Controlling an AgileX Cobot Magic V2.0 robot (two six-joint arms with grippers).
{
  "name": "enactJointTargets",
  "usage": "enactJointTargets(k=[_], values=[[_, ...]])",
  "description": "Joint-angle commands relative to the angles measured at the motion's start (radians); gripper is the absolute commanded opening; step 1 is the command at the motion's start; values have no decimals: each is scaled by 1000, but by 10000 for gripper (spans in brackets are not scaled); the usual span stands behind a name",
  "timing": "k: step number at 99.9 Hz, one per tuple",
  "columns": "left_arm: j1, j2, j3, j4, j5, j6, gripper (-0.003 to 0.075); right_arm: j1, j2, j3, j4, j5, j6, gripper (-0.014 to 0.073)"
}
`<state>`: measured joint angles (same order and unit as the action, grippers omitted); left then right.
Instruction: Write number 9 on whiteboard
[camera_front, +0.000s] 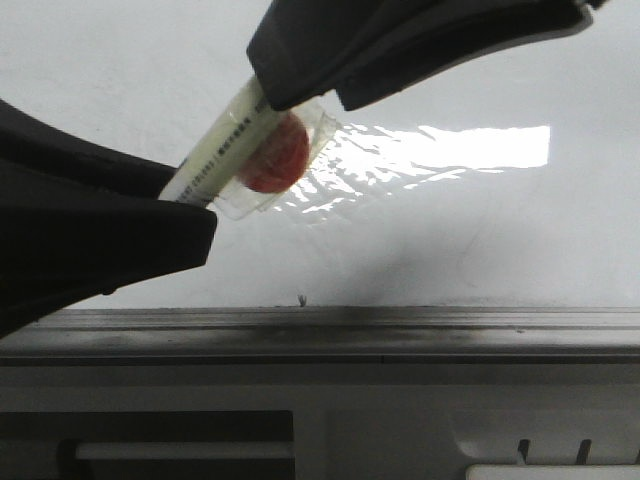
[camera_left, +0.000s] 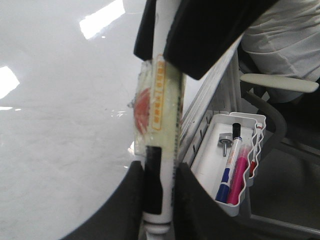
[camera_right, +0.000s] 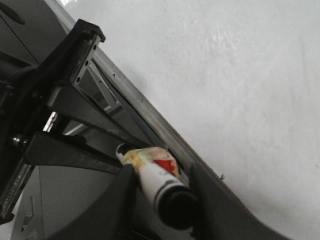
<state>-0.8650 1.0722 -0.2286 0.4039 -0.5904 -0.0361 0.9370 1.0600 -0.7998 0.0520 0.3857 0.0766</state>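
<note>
A white marker (camera_front: 235, 135) with a black cap and a red disc taped to it hangs in front of the glossy whiteboard (camera_front: 450, 250). My left gripper (camera_front: 185, 200) is shut on one end of it, tight between the fingers in the left wrist view (camera_left: 159, 172). My right gripper (camera_front: 310, 95) closes on the other, black-capped end, as the right wrist view (camera_right: 162, 175) shows. The marker (camera_left: 162, 100) spans between both grippers, just off the board. No black number 9 shows on the board. A grey metal ledge (camera_front: 400, 335) runs along the board's edge.
A bright glare patch (camera_front: 480, 145) lies on the board. A white tray (camera_left: 220, 130) beside the board holds a blue marker (camera_left: 227, 170), a pink one (camera_left: 239, 177) and a small metal part. A chair armrest (camera_left: 280, 82) is beyond it.
</note>
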Motion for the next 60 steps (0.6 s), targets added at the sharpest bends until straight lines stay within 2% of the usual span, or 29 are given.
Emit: enactJointTargets(k=[1, 14, 23, 30, 45, 50, 60], values=[[-8, -15, -30, -14, -87, -11, -20, 0, -7, -37, 3, -80, -13, 57], [-8, -15, -30, -14, -87, -11, -20, 0, -7, -37, 3, -83, -13, -54], [-8, -15, -30, -14, -87, -11, -8, 0, -7, -37, 3, -77, -13, -77], [-8, -15, -30, -14, -87, -11, 59, 0, -7, -37, 3, -75, -13, -77], [-6, -28, -30, -29, -80, -11, 318, 0, -7, -37, 3, -73, -13, -77], [-3, -49, -30, -75, -71, -11, 348, 0, -7, -37, 3, -66, -13, -77], [-3, -129, -30, -204, -60, 13, 351, -6, -20, -37, 3, -58, -13, -76]])
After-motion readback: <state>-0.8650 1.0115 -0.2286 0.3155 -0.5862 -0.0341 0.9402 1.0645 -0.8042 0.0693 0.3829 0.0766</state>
